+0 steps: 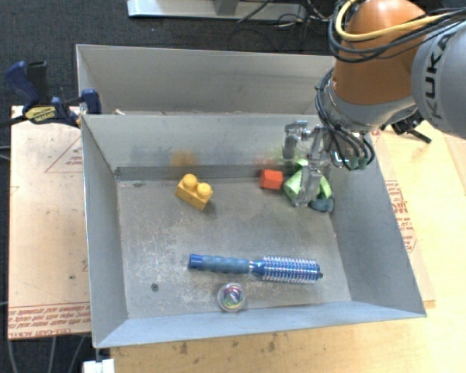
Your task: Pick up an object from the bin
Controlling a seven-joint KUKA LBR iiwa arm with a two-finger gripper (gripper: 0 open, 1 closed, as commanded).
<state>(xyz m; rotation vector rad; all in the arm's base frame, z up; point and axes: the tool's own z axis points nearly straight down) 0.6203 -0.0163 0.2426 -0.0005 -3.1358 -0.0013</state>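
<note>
arm upright over green piece

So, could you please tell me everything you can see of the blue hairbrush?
The blue hairbrush lies flat on the bin's floor near the front wall, handle pointing left, round bristled head right. It looks plastic, with pale bristles. A small clear ball sits just in front of it, perhaps touching.

I count six loose things in the bin: one yellow toy brick; one orange cube; one green piece, half hidden, so I cannot tell its kind; one dark teal piece, likewise unclear; one blue hairbrush; one clear ball.
</note>
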